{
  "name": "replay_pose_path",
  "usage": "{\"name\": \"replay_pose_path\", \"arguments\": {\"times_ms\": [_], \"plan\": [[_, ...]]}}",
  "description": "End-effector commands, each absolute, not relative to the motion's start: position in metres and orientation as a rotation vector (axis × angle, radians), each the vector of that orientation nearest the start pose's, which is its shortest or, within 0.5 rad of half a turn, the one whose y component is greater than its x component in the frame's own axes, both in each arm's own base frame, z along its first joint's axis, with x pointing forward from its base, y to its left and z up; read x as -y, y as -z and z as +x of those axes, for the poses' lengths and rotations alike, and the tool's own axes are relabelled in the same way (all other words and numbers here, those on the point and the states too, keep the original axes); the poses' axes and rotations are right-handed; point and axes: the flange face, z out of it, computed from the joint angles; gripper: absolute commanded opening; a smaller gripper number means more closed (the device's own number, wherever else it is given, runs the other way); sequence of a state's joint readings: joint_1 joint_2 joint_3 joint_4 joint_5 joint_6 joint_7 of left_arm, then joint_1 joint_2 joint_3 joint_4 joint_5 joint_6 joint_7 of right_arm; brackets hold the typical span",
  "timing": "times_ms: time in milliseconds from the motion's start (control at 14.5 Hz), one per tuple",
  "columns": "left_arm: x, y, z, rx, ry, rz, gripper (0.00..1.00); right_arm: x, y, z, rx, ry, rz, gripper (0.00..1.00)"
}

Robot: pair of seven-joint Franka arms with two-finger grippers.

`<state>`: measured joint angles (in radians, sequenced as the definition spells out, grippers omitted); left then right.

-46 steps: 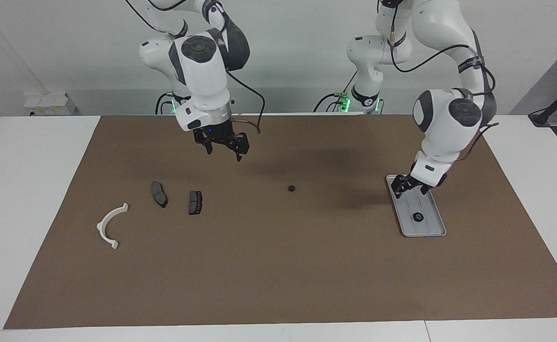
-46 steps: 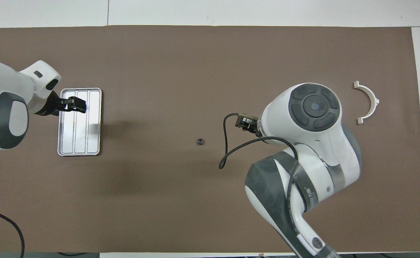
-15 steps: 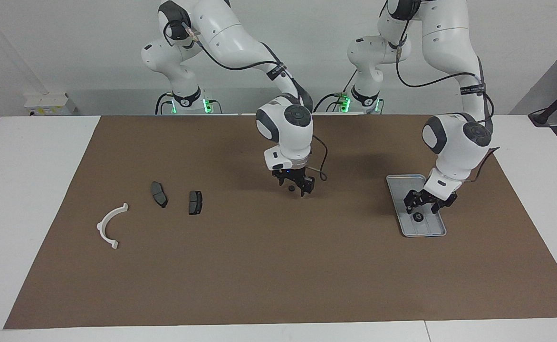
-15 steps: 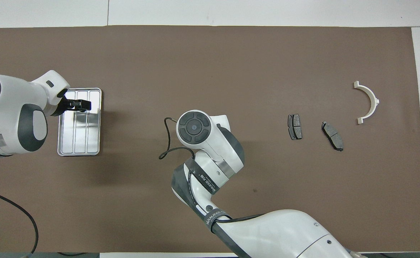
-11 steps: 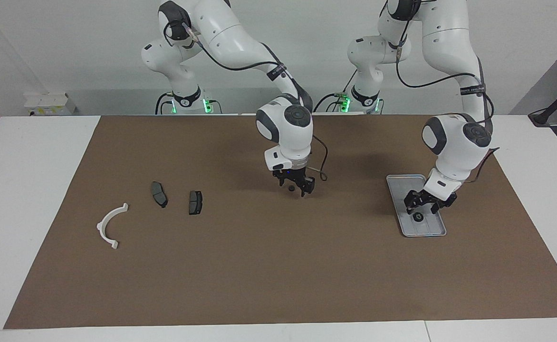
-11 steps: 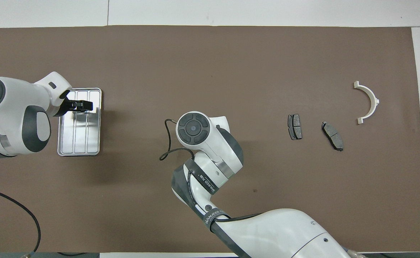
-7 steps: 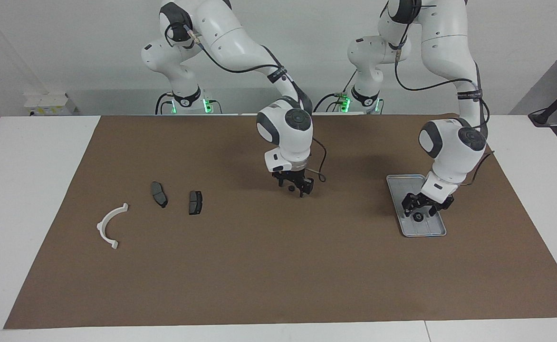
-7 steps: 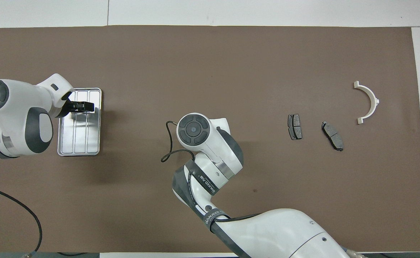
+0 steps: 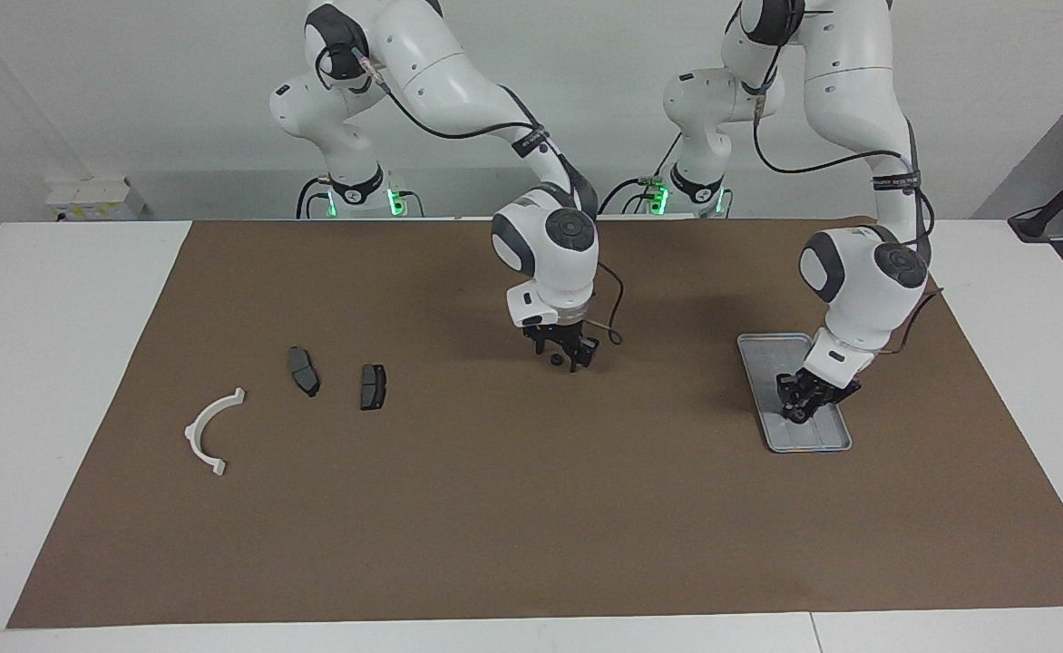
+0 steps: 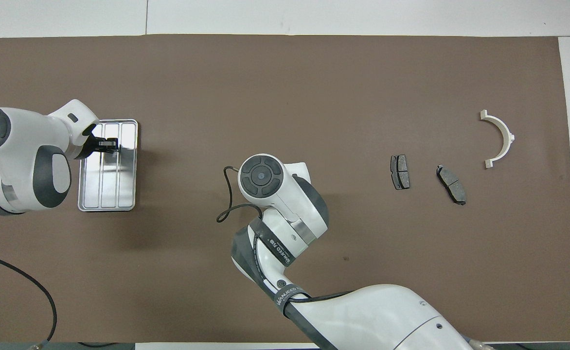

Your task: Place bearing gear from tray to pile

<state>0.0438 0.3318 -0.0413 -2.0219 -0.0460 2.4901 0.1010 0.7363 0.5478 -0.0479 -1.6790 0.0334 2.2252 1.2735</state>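
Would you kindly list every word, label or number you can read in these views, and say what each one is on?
"WANJEED": partly legible white print on the black cable strap around the right arm's forearm; later letters unclear.
White print on a second strap lower on that arm: too blurred.
White print on the left arm's strap: too small.
Nothing else carries text.

A brown mat (image 9: 531, 508) covers most of the white table (image 9: 51, 363), leaving bare white strips along the table's edges at both arms' ends.

Your left gripper (image 9: 802, 410) sits low in the tray (image 9: 764, 363). Your right gripper (image 9: 563, 355) straddles a small black gear (image 9: 555, 360) mid-mat.
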Motion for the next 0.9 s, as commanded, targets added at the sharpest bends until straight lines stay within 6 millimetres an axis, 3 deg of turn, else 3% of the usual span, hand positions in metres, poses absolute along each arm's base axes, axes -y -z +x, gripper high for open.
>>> {"name": "replay_pose_path", "arguments": {"times_ms": [0,344,689,827], "plan": [[-0.002,-0.295,0.611,-0.107,0.238,-3.169,0.00,-0.432,-0.286,0.520,-0.951,-0.042,-2.986,0.60],[-0.005,-0.318,0.620,-0.115,0.181,-3.177,0.00,-0.432,-0.288,0.521,-0.952,-0.038,-2.982,0.42],[-0.011,-0.356,0.624,-0.111,0.118,-3.183,0.00,-0.431,-0.289,0.523,-0.936,-0.038,-2.988,0.00],[-0.014,-0.361,0.622,-0.105,0.106,-3.184,0.00,-0.431,-0.294,0.525,-0.936,-0.043,-2.992,0.00]]}}
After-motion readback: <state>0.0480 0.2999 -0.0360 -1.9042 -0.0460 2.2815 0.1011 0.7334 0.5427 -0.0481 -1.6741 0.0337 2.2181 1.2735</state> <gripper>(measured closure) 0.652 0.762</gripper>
